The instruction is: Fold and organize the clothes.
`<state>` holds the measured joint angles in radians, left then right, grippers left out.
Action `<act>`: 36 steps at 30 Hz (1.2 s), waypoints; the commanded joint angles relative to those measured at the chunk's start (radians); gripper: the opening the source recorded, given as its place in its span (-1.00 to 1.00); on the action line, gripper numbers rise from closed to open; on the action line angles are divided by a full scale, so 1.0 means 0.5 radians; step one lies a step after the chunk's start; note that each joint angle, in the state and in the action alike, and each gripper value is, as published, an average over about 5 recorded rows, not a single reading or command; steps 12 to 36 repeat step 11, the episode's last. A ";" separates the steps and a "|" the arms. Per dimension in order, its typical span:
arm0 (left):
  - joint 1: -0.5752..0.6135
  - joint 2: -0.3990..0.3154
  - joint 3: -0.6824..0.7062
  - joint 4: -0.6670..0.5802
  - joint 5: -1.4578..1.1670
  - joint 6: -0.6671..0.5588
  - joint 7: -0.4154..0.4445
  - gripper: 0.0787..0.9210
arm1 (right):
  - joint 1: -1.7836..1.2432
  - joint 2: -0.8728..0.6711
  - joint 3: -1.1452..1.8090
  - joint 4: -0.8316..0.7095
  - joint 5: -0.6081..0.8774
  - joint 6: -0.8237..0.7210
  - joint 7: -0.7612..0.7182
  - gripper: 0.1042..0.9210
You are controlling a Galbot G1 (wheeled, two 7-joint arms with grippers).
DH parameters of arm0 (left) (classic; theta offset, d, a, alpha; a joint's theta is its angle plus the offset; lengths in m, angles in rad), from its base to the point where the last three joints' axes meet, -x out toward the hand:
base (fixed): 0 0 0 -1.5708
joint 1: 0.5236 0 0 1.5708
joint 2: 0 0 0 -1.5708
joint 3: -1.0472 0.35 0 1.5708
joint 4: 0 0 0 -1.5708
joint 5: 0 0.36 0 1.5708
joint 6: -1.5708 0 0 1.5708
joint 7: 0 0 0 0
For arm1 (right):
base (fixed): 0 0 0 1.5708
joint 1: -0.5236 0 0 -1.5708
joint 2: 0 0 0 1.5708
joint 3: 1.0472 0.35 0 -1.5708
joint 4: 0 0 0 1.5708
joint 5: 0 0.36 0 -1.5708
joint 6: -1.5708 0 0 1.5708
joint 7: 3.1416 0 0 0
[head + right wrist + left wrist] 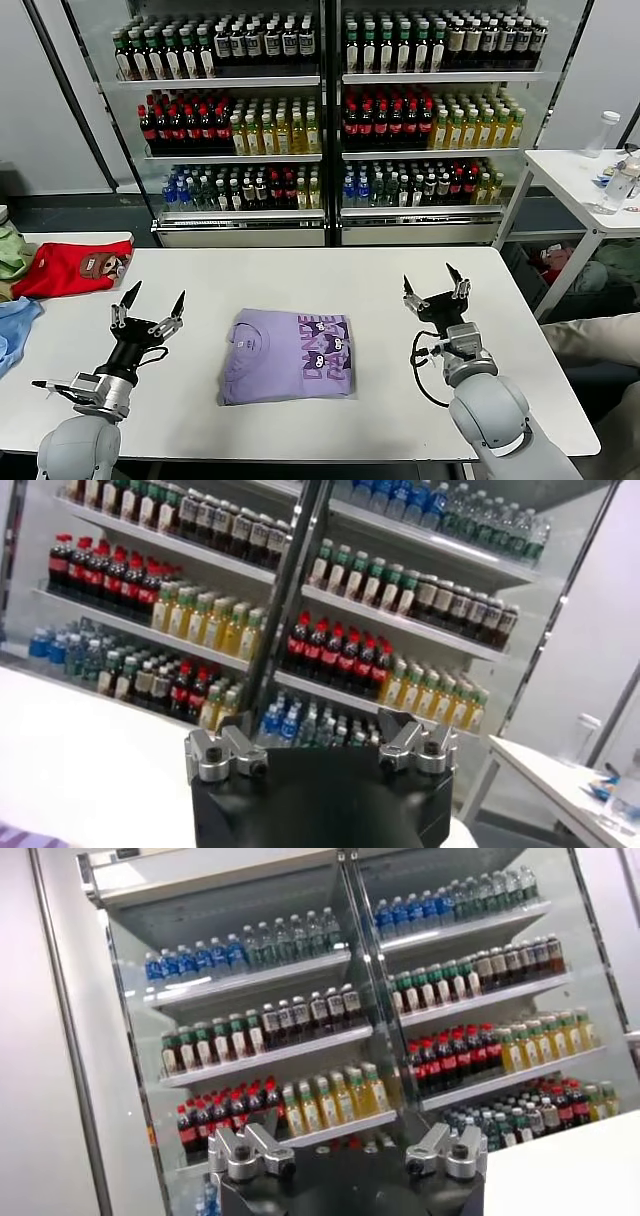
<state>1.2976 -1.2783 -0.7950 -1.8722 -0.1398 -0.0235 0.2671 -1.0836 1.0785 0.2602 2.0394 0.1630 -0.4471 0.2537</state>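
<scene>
2 grippers flank the T-shirt (288, 355), both raised off the table (380, 270), fingers apart, gripping nothing. Left gripper (150, 302) and right gripper (432, 283) stand well clear, likely because folding looks finished: shirt lies centred as a compact rectangle, print up.

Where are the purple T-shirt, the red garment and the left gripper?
purple T-shirt (287, 356), head view, on its plain folded part.
red garment (70, 268), head view, on the red cloth left of its patch.
left gripper (152, 303), head view, midway between its open fingertips.
</scene>
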 commanded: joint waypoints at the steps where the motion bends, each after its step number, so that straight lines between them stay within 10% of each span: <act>1: -0.023 0.007 -0.015 0.057 0.042 -0.074 0.033 0.77 | -0.003 0.010 0.043 -0.066 -0.073 0.058 -0.037 0.76; 36: 0.033 0.051 0.000 0.043 0.042 -0.281 -0.030 0.77 | -0.012 0.010 0.041 -0.119 -0.300 0.161 -0.130 0.76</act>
